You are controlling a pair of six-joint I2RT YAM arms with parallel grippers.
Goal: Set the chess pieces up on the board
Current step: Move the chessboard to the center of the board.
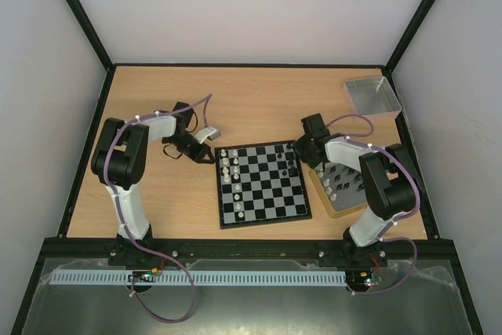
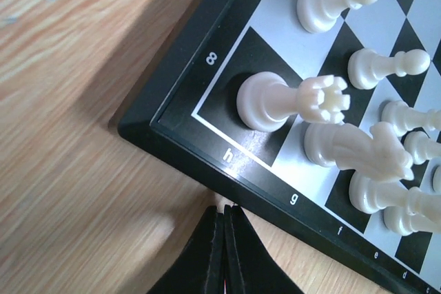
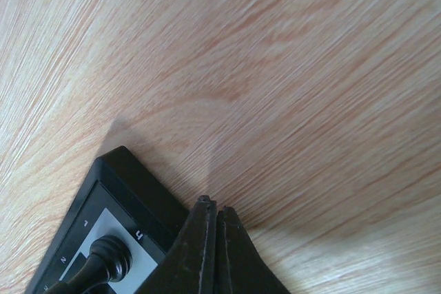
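Observation:
The board [image 1: 263, 186] lies flat in the middle of the table. White chess pieces [image 1: 228, 172] stand along its left side, and a few black ones [image 1: 289, 159] near its far right corner. My left gripper [image 1: 209, 158] is shut and empty, low by the far left corner. In the left wrist view its tips [image 2: 226, 208] sit just off the board's dark border [image 2: 172, 118], near a white rook [image 2: 289, 98] and a knight [image 2: 365, 149]. My right gripper [image 1: 301, 150] [image 3: 212, 204] is shut and empty beside the board's far right corner [image 3: 131, 177], close to a black piece [image 3: 103, 259].
A gold-tan tin [image 1: 321, 194] holding more small pieces lies right of the board, partly under my right arm. A grey square tray [image 1: 372, 96] sits at the back right corner. Dark frame posts and pale walls enclose the wooden table.

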